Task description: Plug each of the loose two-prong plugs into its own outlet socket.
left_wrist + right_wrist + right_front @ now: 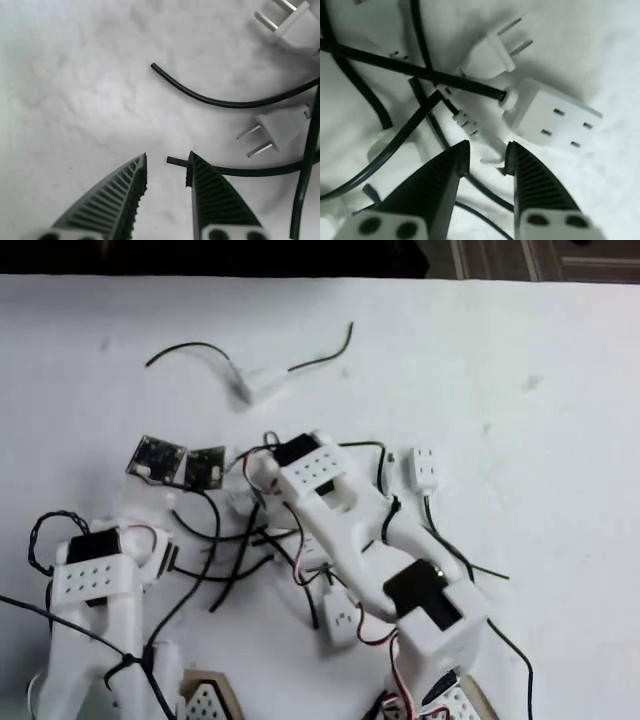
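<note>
White table [560,440] carries tangled black cables [395,65]. If it closes here, the right gripper [487,152], partly open and empty, could snag cord rather than the white plug [490,52] beside the outlet block [550,120]. The left gripper [167,170], parted and empty, hangs near a second plug [277,132]. The left wrist view shows its prongs plainly; the high view leaves them too small to tell.

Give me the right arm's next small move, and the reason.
Probably ease the open right hand toward the white plug and close on its body: the hand holds nothing, and the plug lies loose, prongs bare, beside the outlet socket.
</note>
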`<act>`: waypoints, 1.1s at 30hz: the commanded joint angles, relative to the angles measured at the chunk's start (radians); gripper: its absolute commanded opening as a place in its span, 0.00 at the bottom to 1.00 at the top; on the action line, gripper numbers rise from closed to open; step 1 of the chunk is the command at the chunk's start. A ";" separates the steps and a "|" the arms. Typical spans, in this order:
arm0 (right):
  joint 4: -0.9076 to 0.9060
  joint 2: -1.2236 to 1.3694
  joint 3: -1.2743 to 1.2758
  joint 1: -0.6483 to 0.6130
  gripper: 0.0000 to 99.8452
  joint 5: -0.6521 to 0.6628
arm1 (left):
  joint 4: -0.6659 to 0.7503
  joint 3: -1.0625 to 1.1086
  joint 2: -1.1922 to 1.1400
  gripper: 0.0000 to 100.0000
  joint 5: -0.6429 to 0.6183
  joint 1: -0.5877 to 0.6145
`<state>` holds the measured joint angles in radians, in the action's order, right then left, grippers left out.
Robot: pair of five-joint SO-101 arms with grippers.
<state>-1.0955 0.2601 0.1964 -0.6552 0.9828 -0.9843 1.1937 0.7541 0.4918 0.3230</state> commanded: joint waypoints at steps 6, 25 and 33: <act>-0.053 -0.030 -0.038 -0.001 0.13 0.008 | 0.018 0.002 0.028 0.15 0.009 0.053; -0.136 0.053 -0.120 0.022 0.20 0.011 | 0.020 0.002 0.028 0.15 0.008 0.053; -0.114 0.110 -0.120 0.031 0.20 0.098 | 0.020 0.002 0.028 0.15 0.008 0.053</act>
<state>-1.2167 0.3736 0.1105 -0.6383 1.0671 -0.9843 1.1937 0.7541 0.4918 0.3659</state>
